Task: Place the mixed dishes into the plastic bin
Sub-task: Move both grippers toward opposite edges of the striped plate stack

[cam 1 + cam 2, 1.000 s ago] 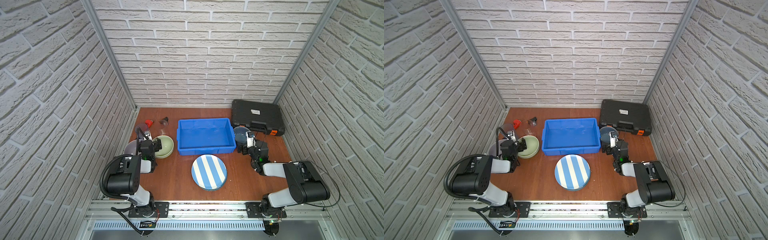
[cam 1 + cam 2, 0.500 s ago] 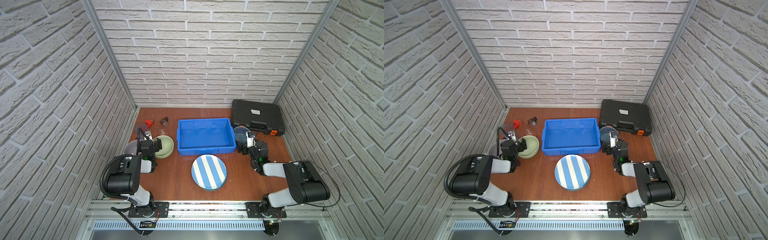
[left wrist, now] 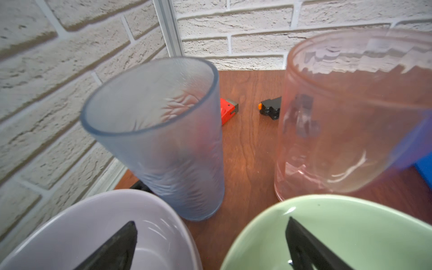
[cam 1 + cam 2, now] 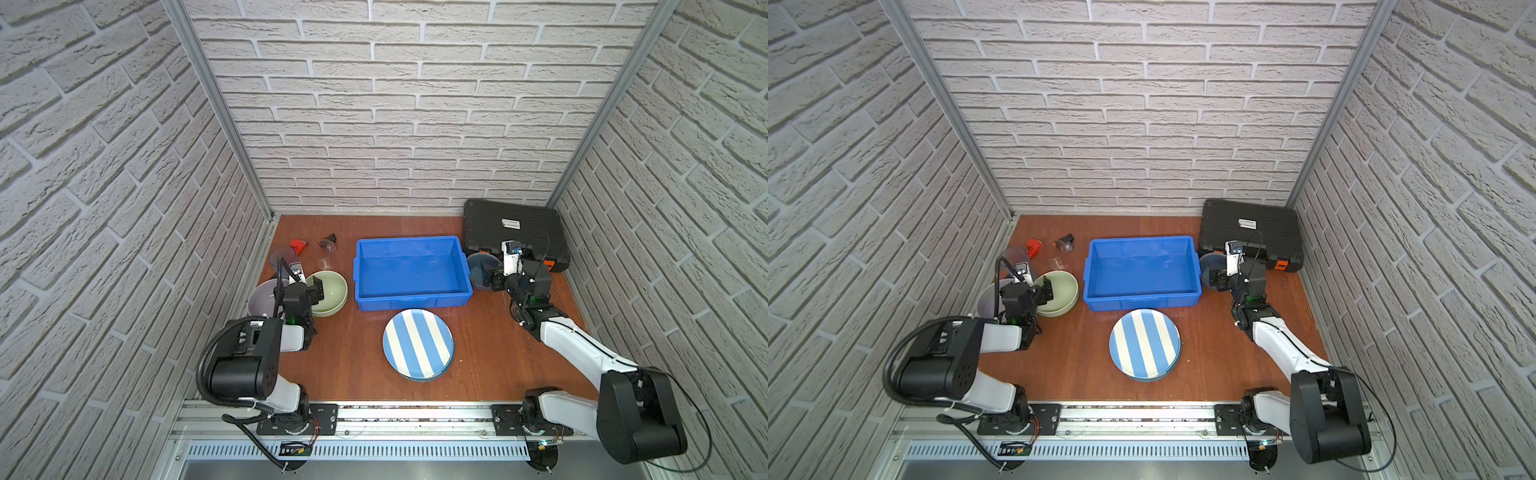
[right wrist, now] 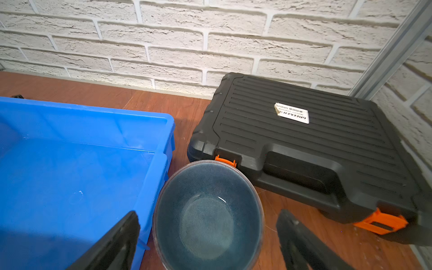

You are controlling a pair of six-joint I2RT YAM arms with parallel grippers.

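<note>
Fingers (image 5: 121, 236) of the right gripper (image 5: 209, 213) stand spread, gripping nothing, the dark bowl (image 5: 205, 229) between them, the bin (image 5: 168, 131) just outside one, the case (image 5: 304, 145) beyond. Left gripper (image 3: 211, 222) gapes too, one finger over the lavender bowl (image 3: 88, 217), one over the green bowl (image 3: 364, 224).

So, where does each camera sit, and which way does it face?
Both top views: high over the front rail, facing down toward the back wall; the left arm and right arm show.
Left wrist: on that arm, facing a bluish tumbler; the left gripper shows.
Right wrist: on that arm, facing the dark blue bowl; the right gripper shows.
Shared: the blue bin, in top and right wrist views.
</note>
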